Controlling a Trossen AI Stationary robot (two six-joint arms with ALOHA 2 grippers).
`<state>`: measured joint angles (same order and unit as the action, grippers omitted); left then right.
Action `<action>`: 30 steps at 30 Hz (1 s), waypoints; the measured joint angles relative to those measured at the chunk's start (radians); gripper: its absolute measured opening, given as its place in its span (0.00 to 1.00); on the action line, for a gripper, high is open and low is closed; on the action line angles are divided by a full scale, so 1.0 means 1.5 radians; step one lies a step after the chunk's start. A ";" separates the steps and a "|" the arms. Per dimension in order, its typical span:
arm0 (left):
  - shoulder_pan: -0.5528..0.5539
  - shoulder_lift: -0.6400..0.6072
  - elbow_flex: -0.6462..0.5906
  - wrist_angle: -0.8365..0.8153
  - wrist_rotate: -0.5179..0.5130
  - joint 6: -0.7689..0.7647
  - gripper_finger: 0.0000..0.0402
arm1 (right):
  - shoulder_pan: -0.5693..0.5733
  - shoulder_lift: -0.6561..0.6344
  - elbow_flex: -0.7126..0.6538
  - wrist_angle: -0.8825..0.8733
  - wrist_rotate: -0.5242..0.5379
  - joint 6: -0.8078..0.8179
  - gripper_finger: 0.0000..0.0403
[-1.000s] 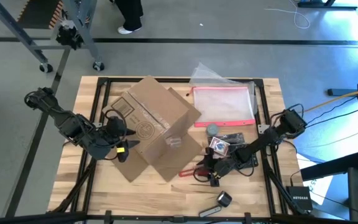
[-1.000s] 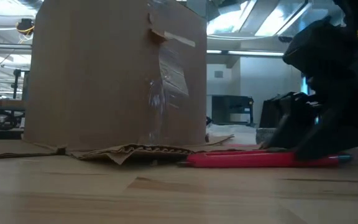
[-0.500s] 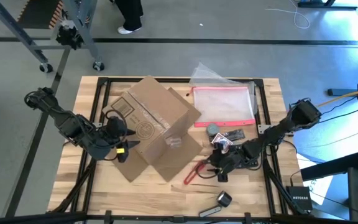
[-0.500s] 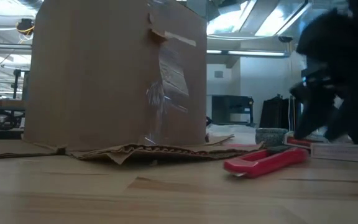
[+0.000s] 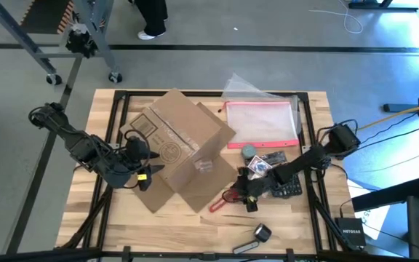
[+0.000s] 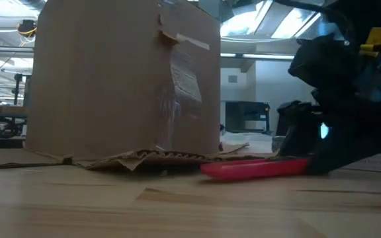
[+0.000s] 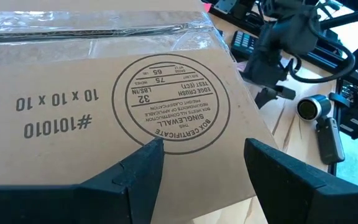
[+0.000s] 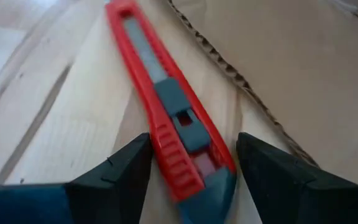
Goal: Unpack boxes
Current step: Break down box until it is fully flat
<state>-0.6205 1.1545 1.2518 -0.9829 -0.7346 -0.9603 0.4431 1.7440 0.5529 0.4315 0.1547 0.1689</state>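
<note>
Box: one brown cardboard box [image 5: 182, 148], mid-desk [image 5: 195, 225], contents hidden.
Left gripper [image 5: 145, 175]: fingers spread, apparently touching the box.
Right gripper [image 5: 233, 196]: fingers released, straddling one red cutter [image 8: 166, 118].

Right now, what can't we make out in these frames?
- What is inside the cardboard box: every view shows only its closed outer faces.
- Whether the right gripper already pinches the red utility knife: right wrist view shows fingers either side of it, contact unclear; in the low view the arm covers the knife's end.
- Left gripper contact with the box: fingers apart in the left wrist view, tips in frame but contact unclear.
- Small items near the keypad: too small in the high view.
</note>
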 joint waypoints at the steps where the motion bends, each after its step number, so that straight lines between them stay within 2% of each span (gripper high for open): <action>1: 0.000 0.000 0.000 0.000 0.000 -0.001 0.55 | -0.002 0.007 0.000 0.013 -0.010 -0.003 0.58; 8: 0.000 0.000 0.000 0.000 0.001 -0.002 0.55 | -0.003 0.049 0.000 0.110 -0.036 0.008 0.58; 17: 0.000 0.000 0.000 0.000 0.001 -0.006 0.55 | -0.002 0.135 0.005 0.241 -0.030 0.035 0.58; 30: 0.000 0.000 0.000 0.000 0.001 -0.006 0.55 | -0.003 0.177 -0.001 0.277 -0.018 -0.031 0.58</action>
<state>-0.6205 1.1545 1.2518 -0.9833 -0.7324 -0.9698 0.4385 2.0091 0.5522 0.8476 0.1284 0.1230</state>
